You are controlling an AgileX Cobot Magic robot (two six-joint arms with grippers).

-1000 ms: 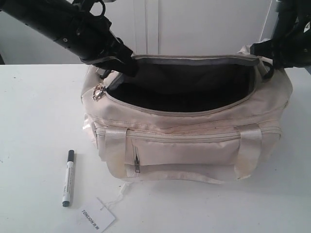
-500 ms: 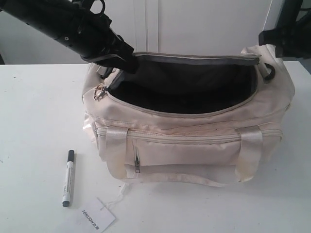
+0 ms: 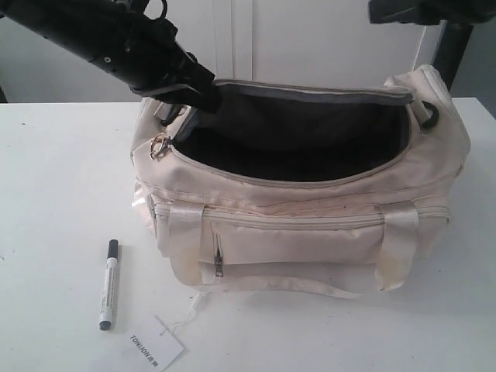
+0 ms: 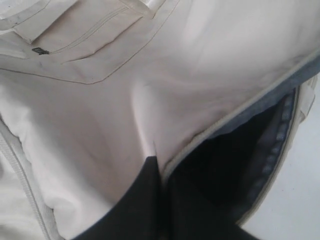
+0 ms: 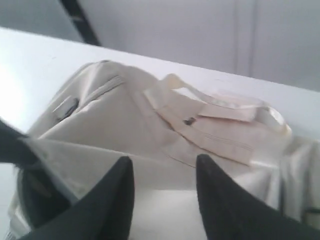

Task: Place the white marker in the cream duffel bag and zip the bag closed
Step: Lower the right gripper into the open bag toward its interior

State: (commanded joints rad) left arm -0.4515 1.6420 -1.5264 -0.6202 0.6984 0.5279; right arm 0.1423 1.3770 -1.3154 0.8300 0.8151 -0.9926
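cream fabric fills the exterior view: one cream duffel bag (image 3: 310,232) sits on the white counter (image 3: 62,178) with its curved top flap thrown back, and only dark lining shows inside. one white marker (image 3: 108,284) lies on the counter off the bag's front left corner, apart from it, black cap pointing away. one paper tag (image 3: 155,349) printed "tonlion" lies just beside the marker's near end. the left gripper (image 3: 203,94) is at the left end of the bag's opening. the right arm (image 3: 422,9) hangs above the bag's right end, clear of it.

the left wrist view shows that gripper closed at the zip edge of the flap, cream cloth creasing at its tip.

in the right wrist view, the right gripper (image 5: 164,165) is spread apart over the bag, with nothing between its two fingers.
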